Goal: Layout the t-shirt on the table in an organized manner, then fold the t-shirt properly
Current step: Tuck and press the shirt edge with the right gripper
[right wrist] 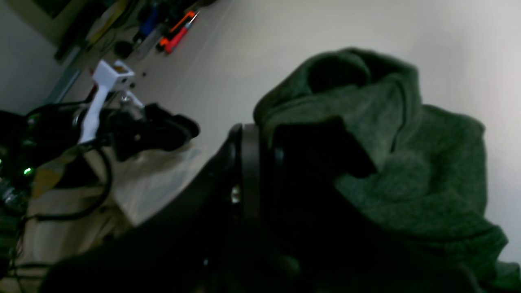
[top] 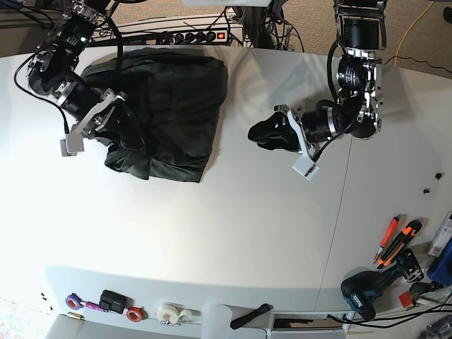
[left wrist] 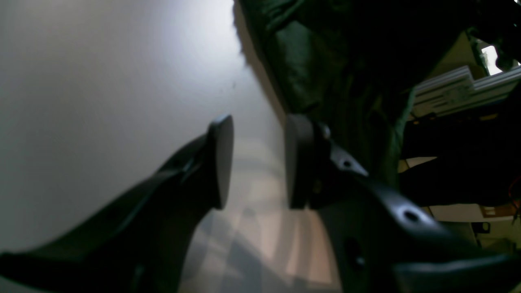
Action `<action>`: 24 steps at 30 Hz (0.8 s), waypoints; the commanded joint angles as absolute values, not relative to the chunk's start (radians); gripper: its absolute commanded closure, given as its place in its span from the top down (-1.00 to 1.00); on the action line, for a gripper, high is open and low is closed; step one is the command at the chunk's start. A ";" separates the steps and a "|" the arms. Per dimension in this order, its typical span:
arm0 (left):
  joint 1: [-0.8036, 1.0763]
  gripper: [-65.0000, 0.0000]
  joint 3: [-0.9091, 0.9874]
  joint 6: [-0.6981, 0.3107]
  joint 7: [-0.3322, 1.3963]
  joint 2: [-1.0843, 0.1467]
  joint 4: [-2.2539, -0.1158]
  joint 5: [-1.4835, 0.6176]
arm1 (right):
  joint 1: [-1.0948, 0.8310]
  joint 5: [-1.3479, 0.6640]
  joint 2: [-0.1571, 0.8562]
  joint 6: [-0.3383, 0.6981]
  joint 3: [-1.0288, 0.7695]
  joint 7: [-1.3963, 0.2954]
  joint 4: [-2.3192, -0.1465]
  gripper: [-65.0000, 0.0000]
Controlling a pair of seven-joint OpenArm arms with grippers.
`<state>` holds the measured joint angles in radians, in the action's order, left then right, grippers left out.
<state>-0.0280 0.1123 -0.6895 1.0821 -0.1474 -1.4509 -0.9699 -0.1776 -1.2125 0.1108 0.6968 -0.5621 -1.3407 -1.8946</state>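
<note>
The dark green t-shirt (top: 176, 99) lies bunched and partly folded over itself at the table's (top: 212, 233) far left. My right gripper (top: 119, 139) is at the shirt's front left edge. In the right wrist view the right gripper (right wrist: 270, 150) is shut on a thick fold of the shirt (right wrist: 407, 162). My left gripper (top: 256, 134) hovers low over bare table to the right of the shirt, apart from it. In the left wrist view the left gripper (left wrist: 258, 162) is open and empty, with the shirt (left wrist: 309, 69) ahead of it.
A thin seam (top: 346, 191) runs down the table's right side. Orange-handled tools (top: 392, 240) and a drill (top: 367, 289) lie at the front right. Tape rolls (top: 169, 313) sit along the front edge. A power strip (top: 191, 35) and cables run behind the shirt.
</note>
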 commanded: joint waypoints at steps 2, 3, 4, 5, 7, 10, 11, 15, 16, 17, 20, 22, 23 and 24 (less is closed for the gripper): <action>-0.044 -0.38 0.113 -0.698 1.066 -0.150 -1.468 -1.000 | -0.168 -1.201 0.121 0.698 -0.541 -1.276 -1.912 -1.00; -0.044 -0.38 0.113 -0.698 1.066 -0.150 -1.468 -1.000 | -0.168 -1.174 0.121 0.698 -0.522 -1.251 -1.912 -1.00; -0.044 -0.38 0.113 -0.698 1.066 -0.150 -1.468 -1.000 | -0.168 -1.143 0.121 0.698 -0.498 -1.227 -1.912 -1.00; -0.044 -0.38 0.113 -0.698 1.067 -0.150 -1.468 -1.000 | -0.168 -1.106 0.121 0.698 -0.471 -1.198 -1.912 -1.00; -0.044 -0.38 0.114 -0.698 1.067 -0.150 -1.468 -1.000 | -0.168 -1.024 0.121 0.698 -0.406 -1.135 -1.912 -1.00; -0.044 -0.38 0.113 -0.698 1.071 -0.150 -1.468 -1.000 | -0.168 -0.875 0.121 0.698 -0.305 -1.052 -1.912 -1.00; -0.044 -0.38 0.114 -0.698 1.075 -0.150 -1.468 -1.000 | -0.168 -0.820 0.121 0.698 -0.272 -1.032 -1.912 -1.00; -0.044 -0.38 0.114 -0.698 1.078 -0.150 -1.468 -1.000 | -0.165 -0.623 0.121 0.569 -0.159 -0.973 -1.912 -1.00; -0.044 -0.38 0.113 -0.698 1.078 -0.150 -1.468 -1.000 | -0.163 -0.588 0.121 0.541 -0.135 -0.963 -1.912 -1.00; -0.044 -0.38 0.113 -0.698 1.078 -0.150 -1.468 -1.000 | -0.160 -0.559 0.121 0.514 -0.112 -0.958 -1.912 -1.00; -0.044 -0.38 0.114 -0.698 1.078 -0.150 -1.468 -1.000 | -0.145 -0.496 0.121 0.497 -0.046 -0.961 -1.912 -0.91; -0.044 -0.38 0.113 -0.698 1.078 -0.150 -1.468 -1.000 | -0.132 -0.487 0.121 0.497 -0.003 -0.963 -1.912 -0.40; -0.044 -0.38 0.113 -0.698 1.078 -0.150 -1.468 -1.000 | -0.124 -0.486 0.121 0.496 0.019 -0.966 -1.912 -0.16; -0.044 -0.38 0.113 -0.698 1.078 -0.150 -1.468 -1.000 | -0.115 -0.485 0.121 0.496 0.041 -0.978 -1.912 -0.02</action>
<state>-0.0284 0.1123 -0.6895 1.0927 -0.1474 -1.4509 -0.9707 -0.1299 -0.4706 0.1165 0.4934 0.0452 -0.9985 -1.8935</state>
